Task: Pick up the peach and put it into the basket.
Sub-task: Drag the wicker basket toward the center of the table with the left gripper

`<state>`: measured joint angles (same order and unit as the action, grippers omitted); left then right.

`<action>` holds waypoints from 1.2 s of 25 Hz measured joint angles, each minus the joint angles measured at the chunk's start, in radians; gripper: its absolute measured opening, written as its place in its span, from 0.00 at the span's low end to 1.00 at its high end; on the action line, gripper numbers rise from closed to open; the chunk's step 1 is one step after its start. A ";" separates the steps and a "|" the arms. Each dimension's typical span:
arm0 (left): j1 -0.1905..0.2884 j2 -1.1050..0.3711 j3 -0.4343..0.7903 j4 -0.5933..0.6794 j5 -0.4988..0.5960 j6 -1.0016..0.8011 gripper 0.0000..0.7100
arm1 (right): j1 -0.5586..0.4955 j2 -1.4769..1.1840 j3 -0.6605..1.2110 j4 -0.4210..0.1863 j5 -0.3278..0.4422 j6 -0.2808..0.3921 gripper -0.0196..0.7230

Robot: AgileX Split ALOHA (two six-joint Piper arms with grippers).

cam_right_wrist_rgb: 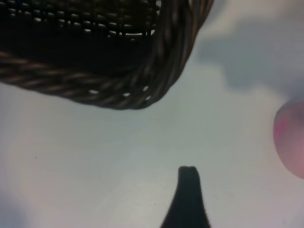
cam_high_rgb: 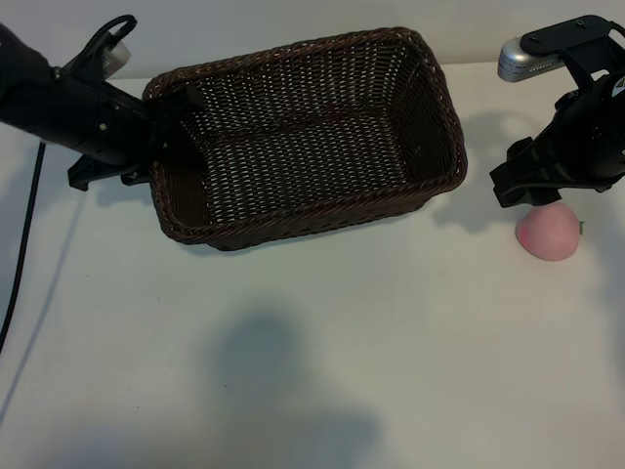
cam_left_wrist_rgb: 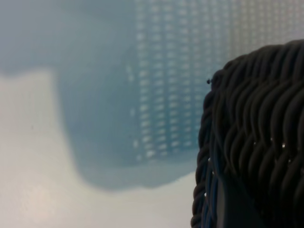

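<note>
A pale-pink peach sits on the white table at the right of the scene, well apart from the large dark wicker basket that lies across the far middle with its long axis running left to right. The right gripper hangs directly over the far-left shoulder of the fruit, pointed steeply downward with its jaws closed or nearly so and nothing between them; from its own wrist camera only one dark fingertip shows over bare table, with the peach off to one side at the frame's edge and the basket's rounded corner beyond. The fruit therefore lies just on the near-right side of that gripper, not yet between its fingers, and the pick appears to hinge on closing that small offset before the fingers come down around it. The left gripper is at the basket's left end, its fingers partly apart and set at the braided rim there; whether they clamp the rim cannot be told, though the left wrist camera shows the weave filling the right side of its view at very close range. By far the nearer arm to the peach is the right one; the left, across the whole length of the basket, looks placed to steady it rather than to fetch.
</note>
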<state>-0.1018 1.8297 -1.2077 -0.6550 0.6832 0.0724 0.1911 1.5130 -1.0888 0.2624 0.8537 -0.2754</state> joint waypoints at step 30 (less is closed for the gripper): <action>-0.109 0.294 -0.342 0.124 0.179 0.043 0.40 | 0.000 0.000 0.000 0.001 0.004 -0.001 0.75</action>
<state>-0.2108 2.1240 -1.5492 -0.5308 0.8620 0.1151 0.1911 1.5130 -1.0888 0.2635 0.8580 -0.2764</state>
